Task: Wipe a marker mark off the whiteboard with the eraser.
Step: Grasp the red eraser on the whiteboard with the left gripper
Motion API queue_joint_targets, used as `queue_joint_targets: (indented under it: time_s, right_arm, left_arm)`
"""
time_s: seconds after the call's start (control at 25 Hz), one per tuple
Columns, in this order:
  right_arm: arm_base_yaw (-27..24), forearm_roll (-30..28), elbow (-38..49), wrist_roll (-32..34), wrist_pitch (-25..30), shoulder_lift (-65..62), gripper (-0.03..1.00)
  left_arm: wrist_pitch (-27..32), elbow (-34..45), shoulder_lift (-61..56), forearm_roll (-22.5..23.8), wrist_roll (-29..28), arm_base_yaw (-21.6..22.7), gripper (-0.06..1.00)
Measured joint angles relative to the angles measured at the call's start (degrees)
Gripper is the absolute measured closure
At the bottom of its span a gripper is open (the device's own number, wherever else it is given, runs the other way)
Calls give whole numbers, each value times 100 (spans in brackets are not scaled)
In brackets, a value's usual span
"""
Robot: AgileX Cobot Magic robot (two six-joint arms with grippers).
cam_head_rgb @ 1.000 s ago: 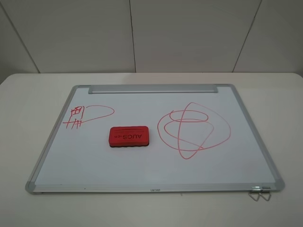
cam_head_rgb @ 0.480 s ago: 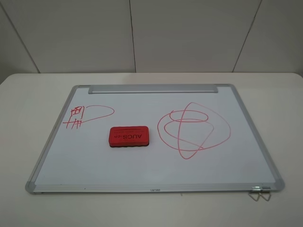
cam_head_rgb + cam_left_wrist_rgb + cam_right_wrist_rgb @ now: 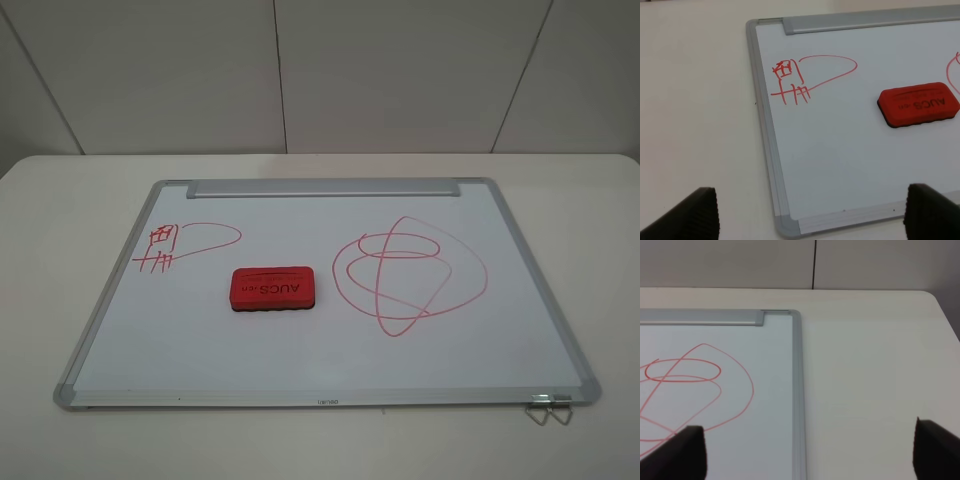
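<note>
Overhead, a pale cream table point(image 3: 60, 200) fills the scene, matte and plain, backed by a wall point(image 3: 380, 70) of light grey panels with thin dark seams. The whiteboard point(image 3: 300, 350) lies flat on it, long sides running across the high view. Its silver tray strip point(image 3: 322, 188) is on the far edge, and a small wire clip point(image 3: 548, 410) sits at the near right corner. The eraser point(image 3: 272, 289) rests on the board a little left of centre, red top up and black felt base down. Its long axis runs across the high view, roughly parallel to the tray strip. The "AUCS" lettering reads upside down from that camera. The marker mark point(image 3: 160, 250) is at the far left of the board, close to the left frame rail, with its boxy grid toward the rail and its thin loop stretching rightward. The eraser is apart from it, to its right and nearer the camera, not touching any stroke. On the eraser's other side, well clear, is the larger drawing of overlapping ovals point(image 3: 408, 275). No arm shows in the high view. In the left wrist view the left gripper point(image 3: 812, 215) has its black fingertips point(image 3: 695, 212) spread wide, holding nothing, with a grey corner cap of the board between them. The right gripper point(image 3: 809, 450) is likewise spread wide and empty, fingertips point(image 3: 682, 450) either side of the board's frame rail.
</note>
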Motion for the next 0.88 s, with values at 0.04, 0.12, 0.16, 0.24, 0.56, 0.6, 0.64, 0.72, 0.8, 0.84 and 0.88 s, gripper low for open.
queue_joint_targets:
  time_s: [0.04,0.12,0.16,0.24,0.56,0.6,0.64,0.72,0.8,0.84,0.88]
  right_arm:
    - [0,0,0,0,0,0,26]
    - [0,0,0,0,0,0,26]
    - [0,0,0,0,0,0,26]
    - [0,0,0,0,0,0,26]
    - [0,0,0,0,0,0,26]
    - [0,0,0,0,0,0,26]
    - [0,0,0,0,0,0,26]
    - [0,0,0,0,0,0,26]
    - [0,0,0,0,0,0,26]
    - [0,0,0,0,0,0,26]
    - [0,0,0,0,0,0,26]
  left_arm:
    - [0,0,0,0,0,0,20]
    - [0,0,0,0,0,0,20]
    - [0,0,0,0,0,0,20]
    - [0,0,85,0,0,0,20]
    - [-493,-692,3436,-313,1940,0,20]
    - [-493,-692,3436,-313,1940,0,20]
    - [-507,-890,3972,-444,2233,0,20]
    - [-513,-1315,4944,-652,2813,0,20]
    - [-513,-1855,5960,-771,3280,0,20]
    - [-513,-2096,6368,-789,3482,0,20]
    - [-513,-2393,6833,-801,3625,0,20]
